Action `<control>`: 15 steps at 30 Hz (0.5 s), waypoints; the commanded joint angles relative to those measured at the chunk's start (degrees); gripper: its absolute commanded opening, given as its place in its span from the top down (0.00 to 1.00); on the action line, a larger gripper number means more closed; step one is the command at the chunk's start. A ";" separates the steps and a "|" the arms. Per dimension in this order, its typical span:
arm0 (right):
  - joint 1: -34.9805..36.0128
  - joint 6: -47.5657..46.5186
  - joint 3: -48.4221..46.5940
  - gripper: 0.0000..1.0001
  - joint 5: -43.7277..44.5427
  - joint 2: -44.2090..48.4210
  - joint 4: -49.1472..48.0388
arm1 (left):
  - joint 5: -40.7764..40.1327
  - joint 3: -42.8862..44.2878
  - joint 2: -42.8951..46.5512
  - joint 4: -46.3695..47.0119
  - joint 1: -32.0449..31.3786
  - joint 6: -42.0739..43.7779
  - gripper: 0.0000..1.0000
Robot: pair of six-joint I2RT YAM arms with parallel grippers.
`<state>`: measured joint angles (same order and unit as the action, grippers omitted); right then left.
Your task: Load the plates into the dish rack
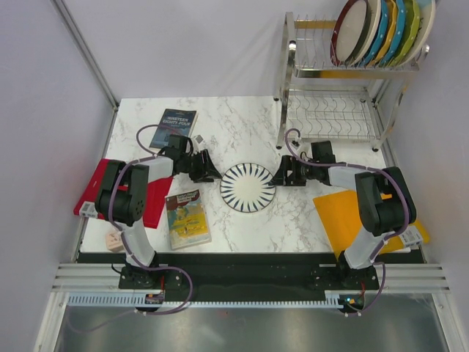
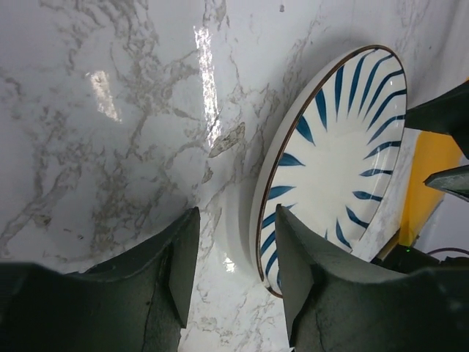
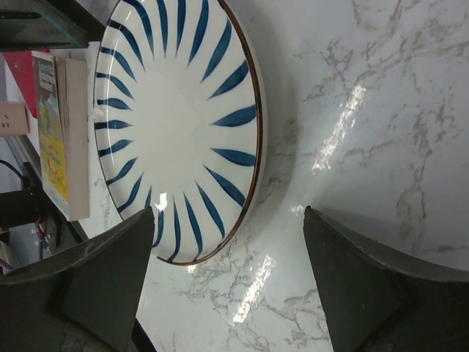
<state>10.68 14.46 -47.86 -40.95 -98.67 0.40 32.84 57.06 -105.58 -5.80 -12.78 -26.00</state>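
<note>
One striped plate (image 1: 248, 188), white with dark radial lines, is seen lying flat on the marble table (image 1: 220, 110), between the two grippers and in front of the dish rack (image 1: 326, 117). One such rack, a two-tier wire one, is counted at the table's far right corner. On its upper shelf a row of plates (image 1: 381, 33) is stood on edge. About six rims can be made out, though the exact count cannot be told. The left gripper (image 1: 211, 170) is placed low at the striped plate's left rim, its fingers (image 2: 183, 271) spread, with the rim between them and nothing pinched. The right gripper (image 1: 277, 177) is placed at the opposite rim, its fingers (image 3: 110, 286) spread wide, with nothing gripped. Whether either rim is touched cannot be told. Two books are counted: a dark blue book (image 1: 174, 128), on which "NINETEEN EIGHTY-FOUR" can be read, and a yellow-green picture book (image 1: 187, 218), whose lettering is too small to be read. Two flat boards are counted: a red board (image 1: 89, 192) at the left edge and an orange board (image 1: 337, 220) at the right.
</note>
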 commanded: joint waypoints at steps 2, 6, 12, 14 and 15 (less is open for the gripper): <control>0.05 2.59 -1.01 0.11 -2.73 -5.91 -4.27 | 7.14 2.00 -4.37 2.55 -0.14 -4.40 0.51; 0.05 2.77 -1.19 0.13 -3.44 -7.32 -4.01 | 10.13 2.88 -6.04 2.47 -0.85 -4.15 0.58; -0.04 3.03 -0.75 0.15 -5.89 -9.60 -3.48 | 13.56 2.71 -7.45 0.36 -2.16 -3.09 0.65; 0.05 3.12 -1.54 0.15 -7.64 -11.62 -3.39 | 14.00 2.53 -7.80 0.44 -3.04 -3.18 0.71; 0.05 3.29 -1.71 0.16 -7.92 -12.33 -3.31 | 14.79 2.36 -7.97 0.62 -3.13 -3.18 0.78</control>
<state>10.44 18.39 -50.09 -49.39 -105.56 -6.96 43.81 58.98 -112.05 -4.29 -14.48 -28.88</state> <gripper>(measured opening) 0.850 0.307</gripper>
